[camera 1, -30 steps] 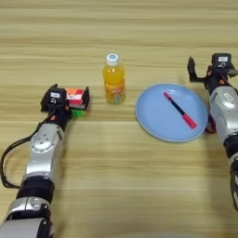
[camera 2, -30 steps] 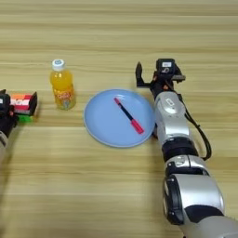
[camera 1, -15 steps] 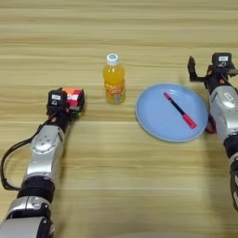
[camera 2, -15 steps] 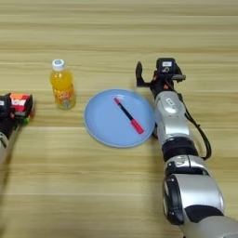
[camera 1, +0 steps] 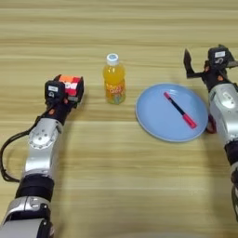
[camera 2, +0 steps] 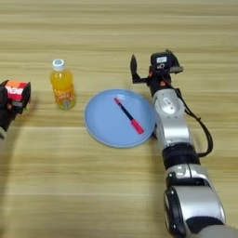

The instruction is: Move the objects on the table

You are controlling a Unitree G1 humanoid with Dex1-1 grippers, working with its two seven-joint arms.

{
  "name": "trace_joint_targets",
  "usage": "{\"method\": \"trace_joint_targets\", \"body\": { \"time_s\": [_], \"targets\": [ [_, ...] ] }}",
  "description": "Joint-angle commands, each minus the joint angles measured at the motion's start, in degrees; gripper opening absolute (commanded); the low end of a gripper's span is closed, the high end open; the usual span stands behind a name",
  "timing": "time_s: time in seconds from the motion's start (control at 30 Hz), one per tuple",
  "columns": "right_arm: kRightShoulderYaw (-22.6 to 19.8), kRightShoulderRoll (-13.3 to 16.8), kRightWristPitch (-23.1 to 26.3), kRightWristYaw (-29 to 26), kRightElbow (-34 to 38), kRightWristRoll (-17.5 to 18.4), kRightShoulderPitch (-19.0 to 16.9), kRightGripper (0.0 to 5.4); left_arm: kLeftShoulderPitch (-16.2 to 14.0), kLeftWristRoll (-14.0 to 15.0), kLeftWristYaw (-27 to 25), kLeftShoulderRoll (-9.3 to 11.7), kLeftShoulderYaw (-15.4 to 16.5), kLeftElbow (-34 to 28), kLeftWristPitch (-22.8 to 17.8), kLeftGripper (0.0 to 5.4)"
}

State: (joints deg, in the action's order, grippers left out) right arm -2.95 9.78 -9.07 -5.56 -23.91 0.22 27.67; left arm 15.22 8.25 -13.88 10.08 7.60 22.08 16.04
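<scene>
Looking down on a wooden table. Left gripper at nine o'clock, fingers pinching a puzzle cube lifted above the wood. Orange-drink bottle upright just above centre, near the cube. Blue plate at three o'clock, carrying a black pen laid diagonally, red cap toward five o'clock. Right gripper at two o'clock just beyond the plate rim, fingers spread, holding nothing.

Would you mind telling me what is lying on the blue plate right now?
Only the pen lies on the blue plate, slanting across it with its red cap toward the robot. The plate hides the table beneath it.
</scene>
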Motion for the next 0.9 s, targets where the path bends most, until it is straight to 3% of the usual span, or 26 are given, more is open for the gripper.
{"method": "trace_joint_targets", "body": {
  "time_s": [0.03,0.27,0.57,0.7,0.9],
  "targets": [
    [2.7,1.2,4.8,-3.0,9.4,-1.1,-6.0,5.4,-2.3,0.4,-1.0,1.0,-1.0,-7.5,-4.9,3.26],
    [4.9,3.3,14.4,-10.3,23.9,1.6,-13.4,5.4,-3.8,0.7,-2.6,1.6,-1.5,-12.7,-9.6,3.26],
    [7.7,3.9,25.4,-18.6,33.5,8.0,-16.8,5.4,-5.0,1.0,-6.5,2.8,-2.9,-14.7,-11.7,3.26],
    [10.4,4.5,28.2,-21.4,37.3,9.3,-18.5,5.4,-5.2,1.1,-7.1,2.5,-3.0,-14.9,-11.9,3.26],
    [17.5,4.6,29.0,-24.8,39.3,7.7,-19.3,5.4,-5.9,1.4,-8.0,1.9,-4.1,-15.5,-12.5,3.26]
  ]
}}
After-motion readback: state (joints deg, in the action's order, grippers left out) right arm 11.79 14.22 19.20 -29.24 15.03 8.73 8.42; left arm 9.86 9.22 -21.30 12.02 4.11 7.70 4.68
